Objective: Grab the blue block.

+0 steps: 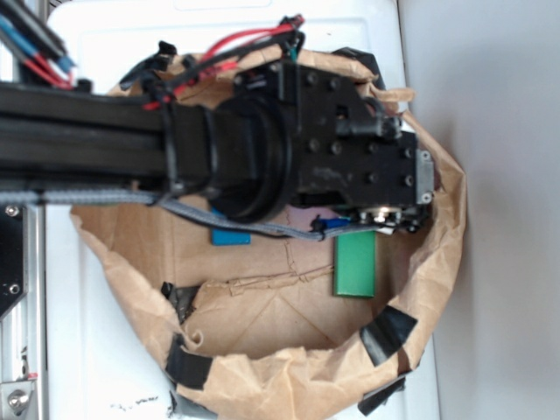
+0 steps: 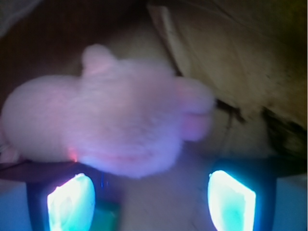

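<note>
The blue block lies flat on the brown paper, and the arm above hides its upper edge. It does not show in the wrist view. My gripper hangs well to the right of it, just over the top end of the green block. In the wrist view my gripper is open. Its two glowing fingertips stand wide apart, with mostly bare paper between them. A sliver of green shows beside the left fingertip.
A blurred pink plush toy fills the wrist view just ahead of the fingers. The rolled-down brown paper bag with black tape patches walls in the work area. The black arm reaches in from the left.
</note>
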